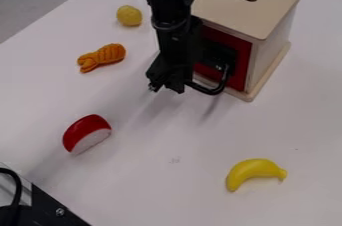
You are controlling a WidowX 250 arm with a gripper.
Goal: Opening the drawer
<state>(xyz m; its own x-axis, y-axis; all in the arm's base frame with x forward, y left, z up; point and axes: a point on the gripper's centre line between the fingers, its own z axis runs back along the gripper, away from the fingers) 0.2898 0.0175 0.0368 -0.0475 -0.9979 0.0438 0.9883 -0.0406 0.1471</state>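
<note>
Upper right, drawer (243, 59) is being seen shut, opening undone, gripper (166, 88) beside handle (211, 90), open/closed can't be told.

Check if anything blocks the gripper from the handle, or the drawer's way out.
Nothing visible stands between the gripper and the handle beside it. Only the gripper itself hangs before the drawer; the banana and red-and-white piece lie off to either side.

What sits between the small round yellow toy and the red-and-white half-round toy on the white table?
In the camera view, a ridged, curved orange toy lies between them.
</note>
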